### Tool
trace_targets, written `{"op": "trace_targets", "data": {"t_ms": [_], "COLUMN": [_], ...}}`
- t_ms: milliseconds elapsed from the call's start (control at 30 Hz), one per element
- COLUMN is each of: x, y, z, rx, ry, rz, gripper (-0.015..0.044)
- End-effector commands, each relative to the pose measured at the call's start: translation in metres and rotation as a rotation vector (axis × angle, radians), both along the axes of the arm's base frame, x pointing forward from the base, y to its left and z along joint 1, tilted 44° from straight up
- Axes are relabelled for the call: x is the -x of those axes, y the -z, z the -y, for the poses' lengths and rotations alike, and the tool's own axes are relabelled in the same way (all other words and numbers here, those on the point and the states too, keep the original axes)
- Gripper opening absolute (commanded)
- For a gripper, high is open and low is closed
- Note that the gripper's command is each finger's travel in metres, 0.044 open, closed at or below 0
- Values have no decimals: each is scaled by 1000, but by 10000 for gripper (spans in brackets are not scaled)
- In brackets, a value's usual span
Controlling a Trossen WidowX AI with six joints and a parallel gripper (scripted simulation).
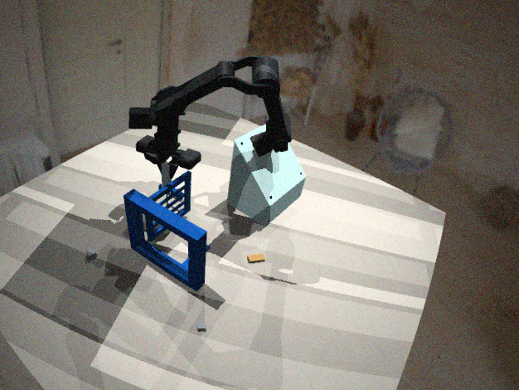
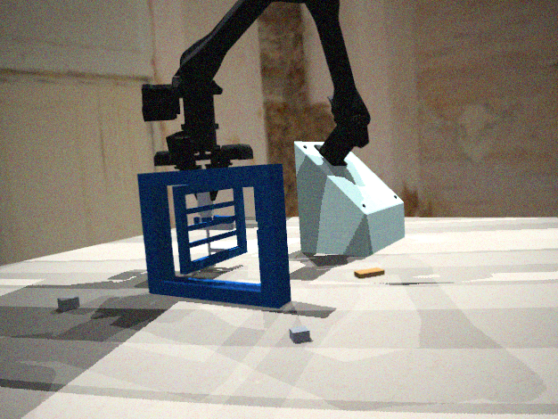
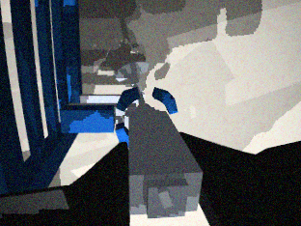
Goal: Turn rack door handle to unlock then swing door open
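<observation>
Plainly, the biggest thing near me is the pale blue faceted block, well apart from the frame; my arm's lower end reaches its sloping face, and I judge it serves as my mount. Next comes the blue frame, upright on the table, so the door has something firm to swing from. The barred door stands out from it on my arm's side, partly open; whether it has passed the angle asked, I cannot tell. My gripper points down from above, which I think keeps my bulk over the door's top while it swings. My jaws are clamped on the grey upright handle, which sits just beside the door's barred face; I hold it because letting go too soon could lose both the turn and the swing. Next, I'd carry it round an arc about the hinge, keeping the twist, then open and lift away. Smaller still, an orange block lies apart from the frame, as does a small grey block; neither seems in my way.
</observation>
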State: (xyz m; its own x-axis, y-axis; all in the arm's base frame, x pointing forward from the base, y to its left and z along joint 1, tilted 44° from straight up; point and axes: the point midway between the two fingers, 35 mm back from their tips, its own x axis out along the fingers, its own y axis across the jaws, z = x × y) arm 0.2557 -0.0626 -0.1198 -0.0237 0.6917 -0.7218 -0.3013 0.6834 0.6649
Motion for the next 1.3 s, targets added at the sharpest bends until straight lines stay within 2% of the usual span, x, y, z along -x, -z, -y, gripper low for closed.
{"op": "trace_targets", "data": {"t_ms": [0,367,700,733,1267], "x": [-2,-2,-2,-2,-5], "y": [3,3,3,3,-20], "z": [2,2,2,2,26], "rx": [2,2,2,2,5], "ry": [-27,-27,-27,-27,-26], "rz": [20,20,20,20,19], "gripper": [22,22,285,294,294]}}
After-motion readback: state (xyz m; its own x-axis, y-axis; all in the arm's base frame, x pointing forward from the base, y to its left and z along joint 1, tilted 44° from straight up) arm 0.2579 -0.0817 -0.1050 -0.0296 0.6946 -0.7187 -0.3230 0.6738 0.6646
